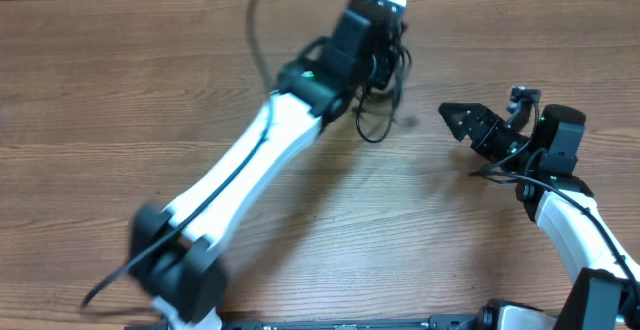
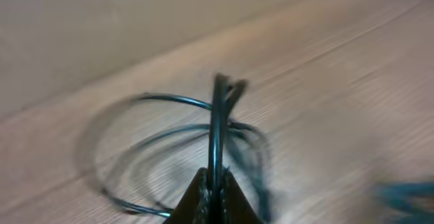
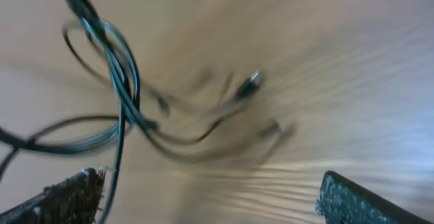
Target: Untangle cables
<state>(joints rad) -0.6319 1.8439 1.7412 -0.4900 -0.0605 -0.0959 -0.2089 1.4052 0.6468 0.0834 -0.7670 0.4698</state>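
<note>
Brown wood-grain tabletop, far side: left claw clamps the thin black looped cables, apparently hoisting them so loops fall loose, while right claw hovers wide open nearby, likely to pull one.

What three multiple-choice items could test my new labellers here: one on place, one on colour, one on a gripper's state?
1. Where are the cables? A at the left gripper; B by the right arm's base; C off the table.
2. Cable colour? A white; B red; C black.
3. The right gripper is: A shut on a cable; B open; C out of view.
Key: 1A, it clamps one cable, the loops hanging below it; 2C, all look black; 3B, its jaws stand wide apart, empty.
</note>
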